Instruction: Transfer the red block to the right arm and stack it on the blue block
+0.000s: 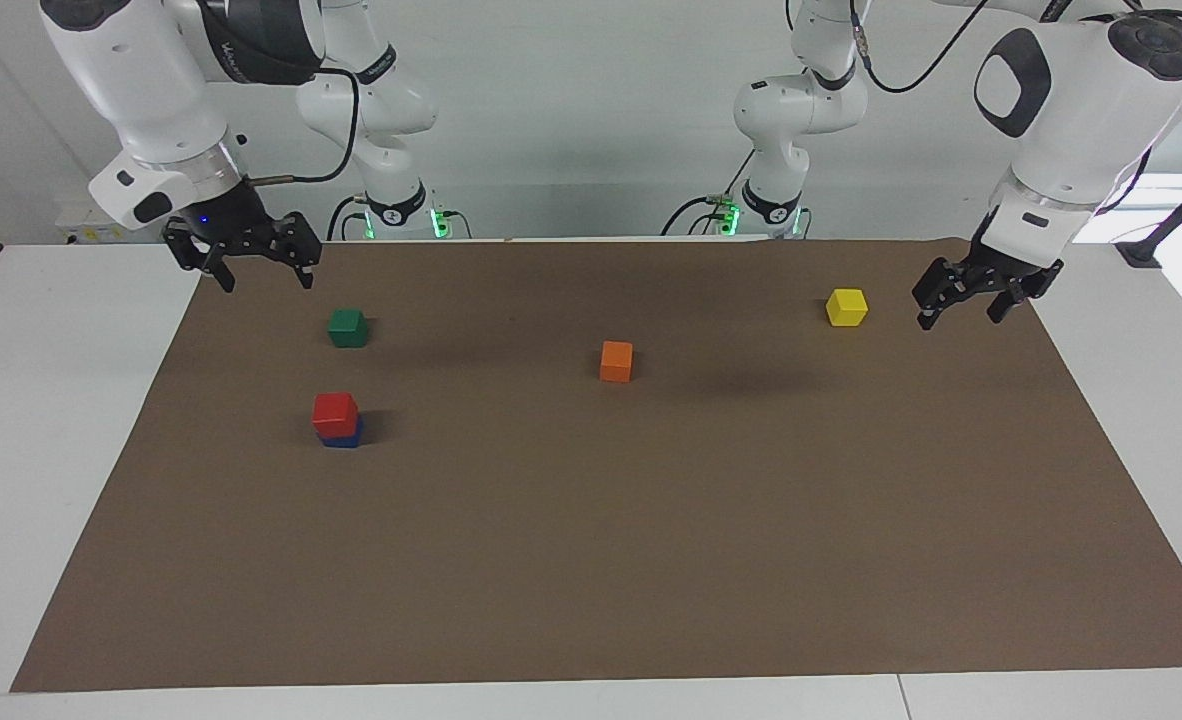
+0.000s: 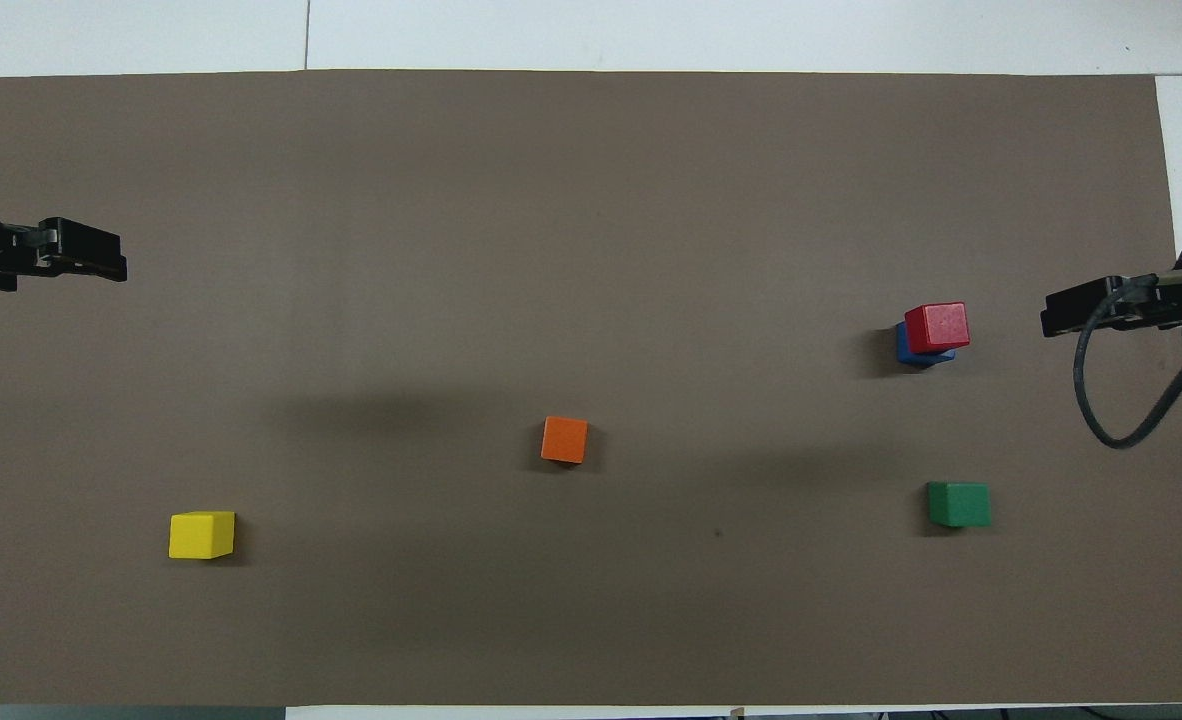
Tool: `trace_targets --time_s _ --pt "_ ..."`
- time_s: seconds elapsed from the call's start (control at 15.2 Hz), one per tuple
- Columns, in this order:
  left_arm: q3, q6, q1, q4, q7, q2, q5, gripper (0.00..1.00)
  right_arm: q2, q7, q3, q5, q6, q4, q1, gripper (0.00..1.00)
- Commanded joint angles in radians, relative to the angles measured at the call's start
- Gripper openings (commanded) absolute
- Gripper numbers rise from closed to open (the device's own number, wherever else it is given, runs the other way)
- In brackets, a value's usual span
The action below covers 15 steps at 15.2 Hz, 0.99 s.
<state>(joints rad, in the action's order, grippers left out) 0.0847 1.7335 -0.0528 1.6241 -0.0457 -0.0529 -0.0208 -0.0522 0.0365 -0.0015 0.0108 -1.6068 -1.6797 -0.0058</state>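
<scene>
Five cubes on a brown mat (image 1: 591, 560) over a white table (image 1: 51, 400), white wall above.
Nearest the robots lie yellow cube (image 1: 846, 307) and green cube (image 1: 347, 327), then orange cube (image 1: 616, 361), then the red block (image 1: 335, 414) atop the blue block (image 1: 343, 438). Only the facing view shows the arm bases; the left gripper (image 1: 961, 302) and right gripper (image 1: 259, 264) hang released, empty.
</scene>
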Motion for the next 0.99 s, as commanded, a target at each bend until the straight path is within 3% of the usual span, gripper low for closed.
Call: trace_targets --time_s 0.0,0.13,0.39,0.92 --pt "-0.013 0.000 0.008 0.023 0.012 0.024 0.009 1.00 -0.027 0.028 -0.043 -0.022 0.027 0.002 0.024 1.00" --pt "-0.013 0.000 0.008 0.023 0.012 0.022 0.009 1.00 -0.052 0.031 -0.119 -0.017 0.057 -0.021 0.082 1.00" --pt "-0.013 0.000 0.008 0.023 0.012 0.022 0.009 1.00 -0.092 0.031 -0.121 -0.011 0.047 -0.106 0.079 1.00" --pt "-0.013 0.000 0.008 0.023 0.012 0.024 0.009 1.00 -0.046 0.065 -0.120 0.014 -0.022 -0.084 0.069 1.00"
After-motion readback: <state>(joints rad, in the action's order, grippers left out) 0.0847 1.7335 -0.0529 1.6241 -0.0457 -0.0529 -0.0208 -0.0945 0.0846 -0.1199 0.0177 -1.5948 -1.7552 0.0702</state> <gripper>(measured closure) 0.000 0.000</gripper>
